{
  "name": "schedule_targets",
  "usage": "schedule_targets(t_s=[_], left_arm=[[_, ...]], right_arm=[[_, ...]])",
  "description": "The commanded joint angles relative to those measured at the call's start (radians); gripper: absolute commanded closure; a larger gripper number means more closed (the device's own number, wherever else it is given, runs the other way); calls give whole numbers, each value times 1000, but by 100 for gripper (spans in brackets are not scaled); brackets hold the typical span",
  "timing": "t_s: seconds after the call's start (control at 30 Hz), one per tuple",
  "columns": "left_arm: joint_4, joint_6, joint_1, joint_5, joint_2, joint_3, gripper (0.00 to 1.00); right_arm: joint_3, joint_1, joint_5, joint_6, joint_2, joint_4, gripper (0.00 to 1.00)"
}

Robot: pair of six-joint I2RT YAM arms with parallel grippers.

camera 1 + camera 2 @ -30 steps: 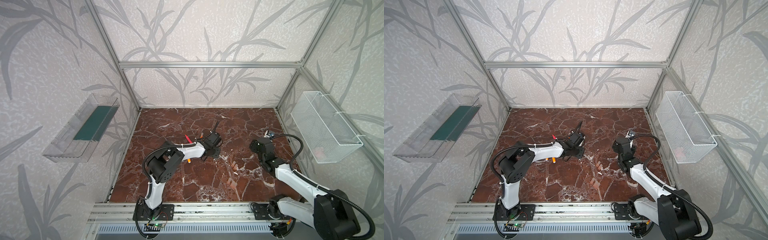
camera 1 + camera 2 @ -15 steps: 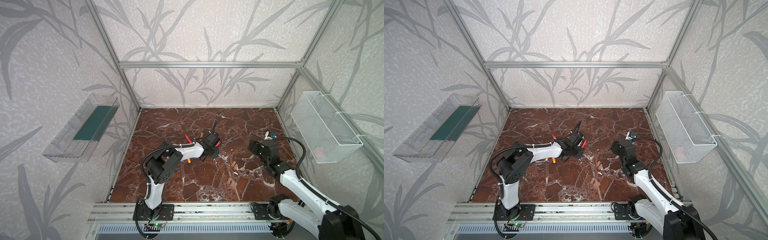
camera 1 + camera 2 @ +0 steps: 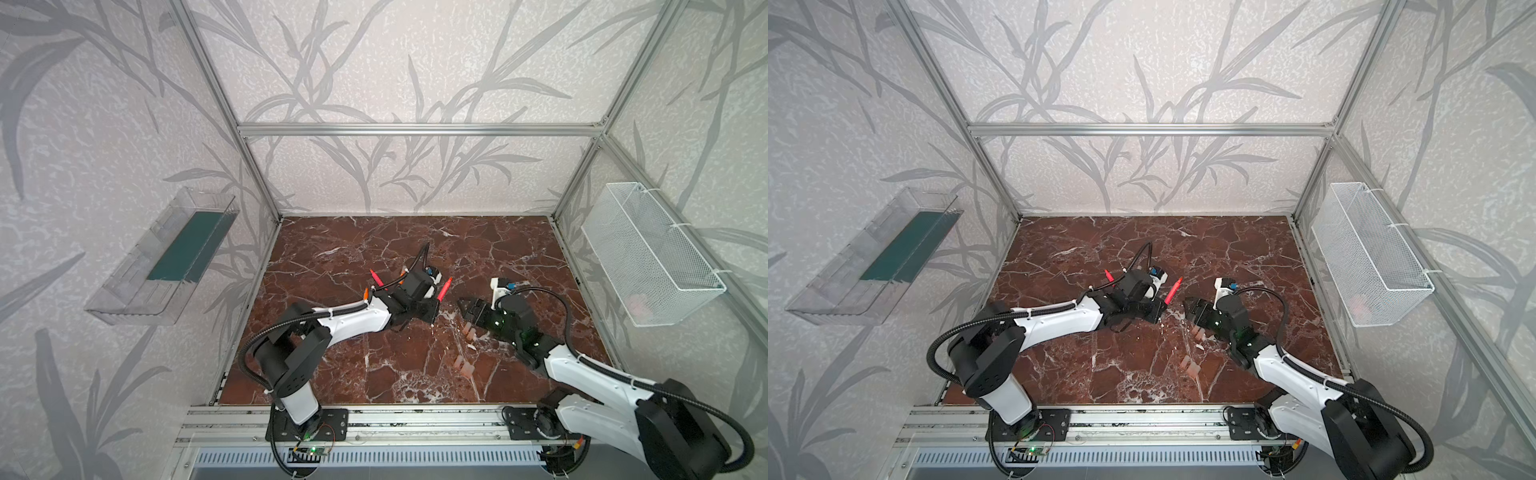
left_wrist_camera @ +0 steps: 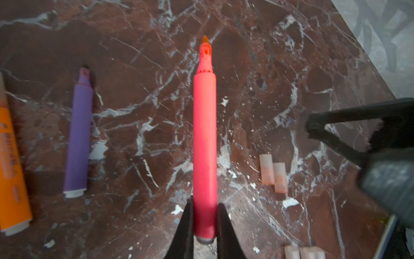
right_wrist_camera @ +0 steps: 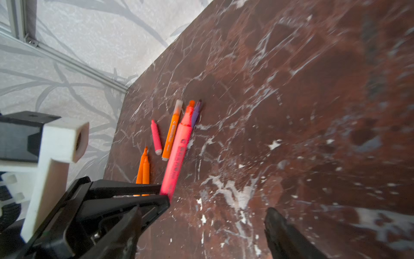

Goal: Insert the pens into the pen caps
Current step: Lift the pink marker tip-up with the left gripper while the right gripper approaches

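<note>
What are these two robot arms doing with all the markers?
The left arm has its jaws shut on the butt of a red-pink pen, its tip uncapped. The right arm, jaws open, hovers near pale pen caps lying on the marble table. More pens lie loose nearby.

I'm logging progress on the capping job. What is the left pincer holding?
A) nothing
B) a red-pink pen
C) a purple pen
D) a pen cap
B: the left pincer is shut on the butt end of the red-pink pen, whose tip is bare.
</note>
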Motion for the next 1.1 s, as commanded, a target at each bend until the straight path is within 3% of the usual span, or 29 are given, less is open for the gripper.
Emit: schedule_targets(t_s=[0.0,0.3,0.4,0.53,0.8,1.07], left_arm=[[64,8,-20,29,-48,-42,100],[116,24,-59,34,-125,-114,100],[111,31,-61,16,-115,-110,100],[111,27,-61,11,-84,-96,100],[106,31,-61,12,-76,-78,99],[116,26,-61,-1,-48,-57,61]], right_arm=[[39,4,-30,85,80,169,16],[80,4,-77,183,299,365,36],[85,5,-78,187,310,371,43],[71,8,-80,192,299,380,63],[75,10,-62,172,267,335,88],[84,51,-59,175,253,296,100]])
